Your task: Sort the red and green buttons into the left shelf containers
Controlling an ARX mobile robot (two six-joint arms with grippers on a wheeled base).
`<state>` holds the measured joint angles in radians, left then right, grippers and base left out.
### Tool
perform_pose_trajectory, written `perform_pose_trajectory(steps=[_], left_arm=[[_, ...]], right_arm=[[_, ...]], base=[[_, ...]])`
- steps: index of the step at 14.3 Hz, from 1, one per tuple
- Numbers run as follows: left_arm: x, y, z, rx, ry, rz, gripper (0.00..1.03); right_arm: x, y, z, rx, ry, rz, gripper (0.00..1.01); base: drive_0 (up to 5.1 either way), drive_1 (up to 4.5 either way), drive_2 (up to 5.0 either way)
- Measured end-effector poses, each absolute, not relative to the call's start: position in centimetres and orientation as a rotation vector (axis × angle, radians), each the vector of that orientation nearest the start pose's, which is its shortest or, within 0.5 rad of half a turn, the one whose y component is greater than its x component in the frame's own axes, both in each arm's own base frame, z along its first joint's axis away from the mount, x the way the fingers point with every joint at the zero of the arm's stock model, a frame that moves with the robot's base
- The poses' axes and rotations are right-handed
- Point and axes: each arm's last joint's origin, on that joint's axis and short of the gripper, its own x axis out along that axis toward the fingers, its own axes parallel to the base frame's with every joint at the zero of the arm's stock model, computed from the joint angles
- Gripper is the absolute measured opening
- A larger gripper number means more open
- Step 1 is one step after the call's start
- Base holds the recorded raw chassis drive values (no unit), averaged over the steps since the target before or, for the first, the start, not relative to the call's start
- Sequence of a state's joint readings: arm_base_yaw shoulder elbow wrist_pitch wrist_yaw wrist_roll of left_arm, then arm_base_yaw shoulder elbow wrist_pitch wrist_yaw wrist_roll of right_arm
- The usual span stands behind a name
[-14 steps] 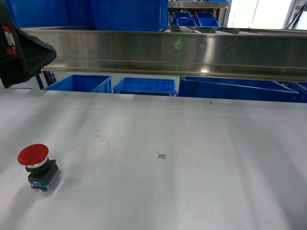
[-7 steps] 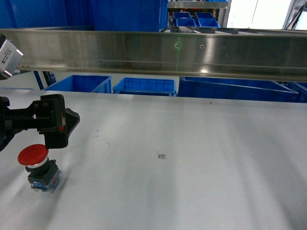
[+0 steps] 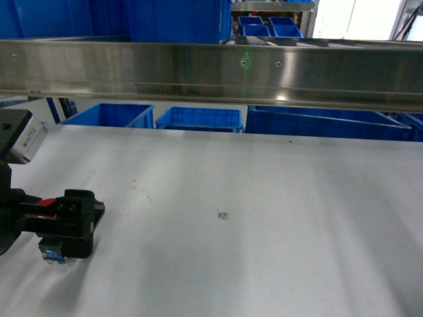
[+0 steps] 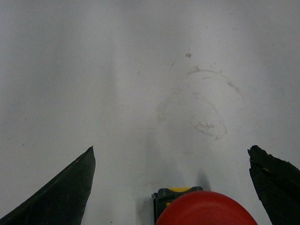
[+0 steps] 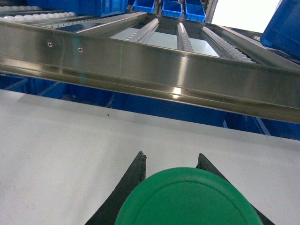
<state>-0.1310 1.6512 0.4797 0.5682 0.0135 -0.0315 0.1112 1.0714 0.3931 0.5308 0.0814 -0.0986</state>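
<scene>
Left gripper [image 4: 171,187] spread wide around red button [image 4: 206,208], arm low and level near tabletop's [image 3: 264,231] left edge, right gripper [image 5: 171,164] clamped on green button [image 5: 187,199], blue bins [image 3: 198,119] past far edge, contents unseen.

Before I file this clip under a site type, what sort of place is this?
Probably a factory or warehouse sorting station: a white worktable fronts a stainless rail, roller tracks run behind, and blue plastic bins line up beyond.
</scene>
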Motion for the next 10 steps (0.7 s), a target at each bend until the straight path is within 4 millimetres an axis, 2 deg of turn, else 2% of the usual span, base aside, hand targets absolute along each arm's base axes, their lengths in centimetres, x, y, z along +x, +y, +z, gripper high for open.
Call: perform_pose_trajectory(steps=[1,2,3,7,10], left_arm=[[27.14,-3.19,8.34,0.049,0.664,-0.115,0.98],[27.16,-2.96,7.94,0.061,0.671,-0.112,0.96],[27.23,-2.78,7.99,0.064,0.665,-0.104,0.85],[27.29,-2.71,8.06,0.067,0.656,-0.103,0.74],[27.43,-2.58,8.23,0.066,0.634,-0.098,0.49]], right_arm=[[21.65,2.18,21.41,-0.113,0.145,0.037,0.26],[21.65,2.18,21.41,-0.113,0.145,0.037,0.26],[21.65,2.18,21.41,-0.113,0.145,0.037,0.26],[21.65,2.18,21.41,-0.113,0.145,0.037,0.26],[21.65,2.18,21.41,-0.113,0.145,0.037,0.26]], base=[[0.0,0.0,0.0],[0.0,0.0,0.0],[0.0,0.0,0.0],[0.0,0.0,0.0],[0.0,0.0,0.0]])
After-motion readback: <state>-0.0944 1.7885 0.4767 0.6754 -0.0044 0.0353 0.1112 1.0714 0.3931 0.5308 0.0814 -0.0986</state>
